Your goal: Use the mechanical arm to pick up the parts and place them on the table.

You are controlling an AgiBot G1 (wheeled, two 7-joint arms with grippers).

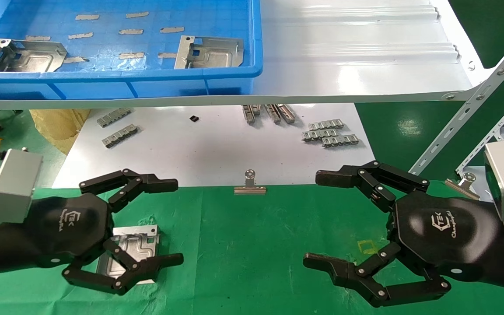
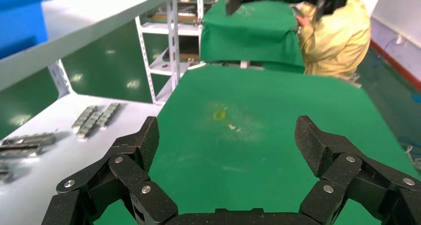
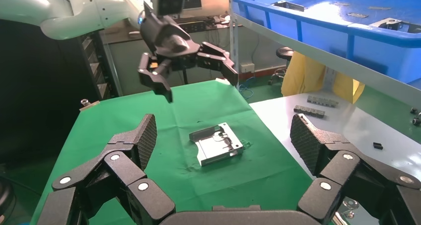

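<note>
Silvery stamped sheet-metal plate with an embossed recess lies flat on the wrinkled green cloth table, directly under the left glossy black jointed-finger hand with the yellow-tagged silver wrist, whose fingers are spread apart above it and grip nothing. Two more such plates sit in the blue plastic bin on the glossy white shelf. The right twin black hand hovers over bare cloth, fingers likewise spread wide and empty.

Wrinkled green table, one silvery part lying flat, binder clip at its edge
</note>
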